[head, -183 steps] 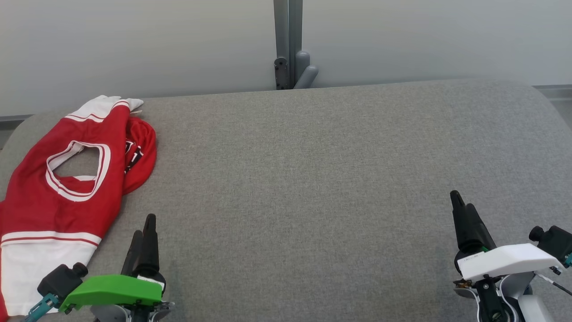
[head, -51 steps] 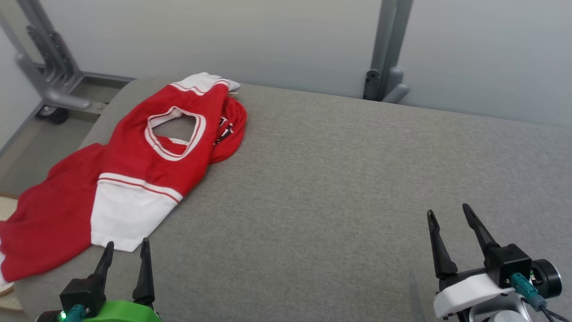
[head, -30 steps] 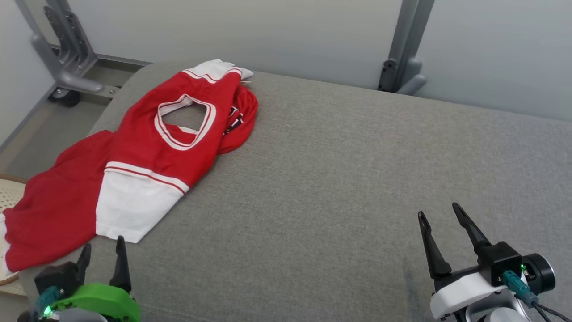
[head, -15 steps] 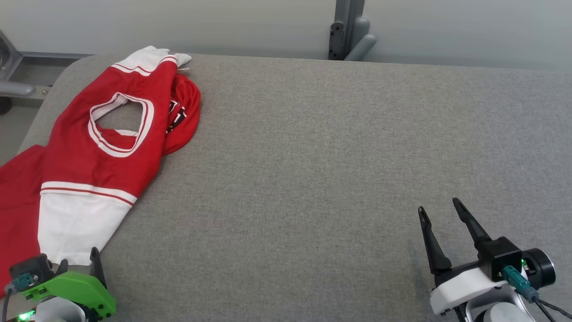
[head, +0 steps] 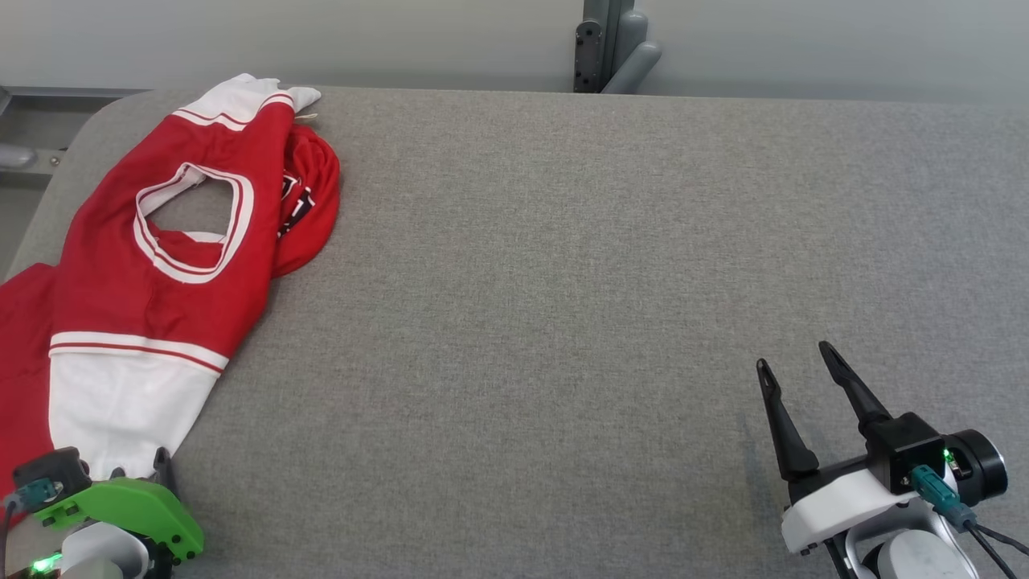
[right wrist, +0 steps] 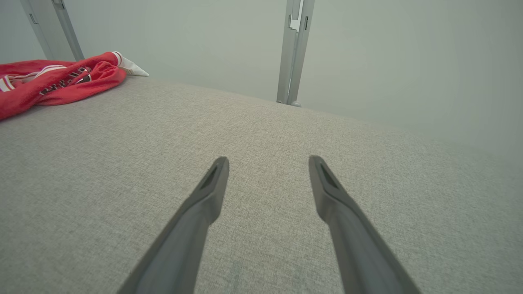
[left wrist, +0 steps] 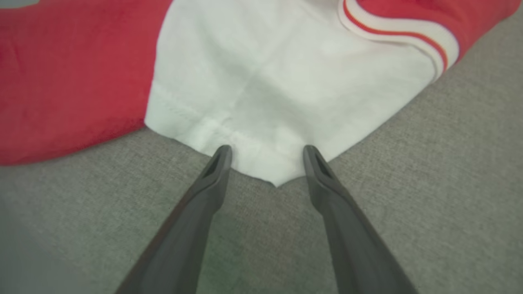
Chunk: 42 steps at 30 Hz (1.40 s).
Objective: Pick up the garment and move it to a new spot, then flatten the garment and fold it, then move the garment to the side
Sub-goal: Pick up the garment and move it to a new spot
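Observation:
A red and white jersey, the garment (head: pixel 145 265), lies crumpled at the left end of the grey padded table (head: pixel 563 281), part of it hanging over the left edge. My left gripper (head: pixel 143 466) sits at the lower left under its green cover, right at the white sleeve's near corner. In the left wrist view the left gripper (left wrist: pixel 266 150) is open, and the white corner of the garment (left wrist: pixel 265 81) lies between its fingertips (left wrist: pixel 222 155). My right gripper (head: pixel 793 358) is open above bare table at the lower right. In the right wrist view the right gripper (right wrist: pixel 268 161) is also open, with the garment (right wrist: pixel 61 79) far off.
A grey metal post (head: pixel 607 44) stands against the pale wall behind the table and appears as a post (right wrist: pixel 294 49) in the right wrist view. The table's rounded left corner (head: pixel 76 141) drops to the floor. Bare grey padding spreads from the garment to the right gripper.
The head camera has swung, shifting the whole picture. My left gripper has come up to the white sleeve's corner and sits lower in view. The right gripper stays open but has risen and turned.

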Motion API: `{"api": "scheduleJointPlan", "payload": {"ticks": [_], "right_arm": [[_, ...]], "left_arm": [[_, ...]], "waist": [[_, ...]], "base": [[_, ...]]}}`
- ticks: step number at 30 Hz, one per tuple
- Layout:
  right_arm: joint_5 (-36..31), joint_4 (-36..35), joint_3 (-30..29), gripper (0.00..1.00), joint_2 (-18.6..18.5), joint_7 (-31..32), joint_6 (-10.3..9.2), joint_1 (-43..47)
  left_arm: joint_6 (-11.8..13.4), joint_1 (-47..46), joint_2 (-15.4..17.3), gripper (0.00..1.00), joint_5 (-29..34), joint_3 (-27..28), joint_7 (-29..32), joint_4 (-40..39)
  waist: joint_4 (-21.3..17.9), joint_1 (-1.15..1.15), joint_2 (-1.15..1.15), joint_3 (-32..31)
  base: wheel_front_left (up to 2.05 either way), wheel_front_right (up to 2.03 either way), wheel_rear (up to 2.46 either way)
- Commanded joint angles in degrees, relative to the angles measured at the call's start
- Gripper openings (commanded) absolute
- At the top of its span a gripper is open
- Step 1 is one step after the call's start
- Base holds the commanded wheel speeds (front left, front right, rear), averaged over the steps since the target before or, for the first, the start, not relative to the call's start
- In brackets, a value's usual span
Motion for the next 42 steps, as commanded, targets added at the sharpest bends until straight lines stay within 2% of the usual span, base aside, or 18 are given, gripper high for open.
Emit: {"api": "scheduleJointPlan", "payload": {"ticks": [1,8,15,23,25,34,37,42], "right_arm": [[0.5,0.2,0.0,1.0,-0.2,-0.2,-0.01,-0.2],[0.8,0.5,0.1,1.0,0.4,-0.2,-0.01,-0.3],[1.1,0.7,0.1,1.0,1.3,-0.2,-0.01,0.1],[1.8,1.2,0.6,1.0,3.0,-0.2,-0.01,1.0],[2.0,1.3,0.6,1.0,3.3,-0.2,-0.01,1.0],[2.9,1.4,0.5,1.0,4.5,-0.2,-0.02,1.0],[3.1,1.5,0.1,1.0,4.6,-0.2,-0.02,0.8],[3.5,1.3,-0.8,1.0,4.8,-0.2,-0.02,-0.1]], "left_arm": [[-0.2,0.0,-0.3,0.0,0.3,-0.7,0.8,1.2],[-0.8,-0.4,-0.5,0.0,0.6,-3.7,0.0,1.8],[-0.7,-1.9,0.0,0.0,-0.7,-9.8,-0.4,-5.3],[-0.7,-1.5,2.5,0.0,-5.0,-18.1,3.3,-23.6],[-0.7,-1.3,3.9,0.0,-4.6,-19.7,5.2,-29.1],[0.3,-1.8,6.5,0.0,-3.9,-23.2,16.9,-52.5],[0.3,-3.8,6.2,0.0,-3.5,-24.7,20.2,-57.9],[-0.1,-8.5,3.5,0.0,-3.9,-28.5,24.2,-62.9]], "waist": [[0.0,0.0,0.24,0.0],[-0.6,0.0,0.24,-0.4],[-1.0,0.0,0.24,-1.0],[-2.8,0.0,0.24,-2.4],[-3.7,0.0,0.24,-2.9],[-9.3,0.0,0.24,-3.0],[-11.3,0.0,0.24,-2.9],[-14.5,0.0,0.24,-2.4]], "base": [[0.0,0.0,0.0],[0.0,0.0,0.0],[0.0,0.0,0.0],[0.0,0.0,0.0],[0.0,0.0,0.0],[0.0,0.0,0.0],[0.0,0.0,0.0],[0.0,0.0,0.0]]}}
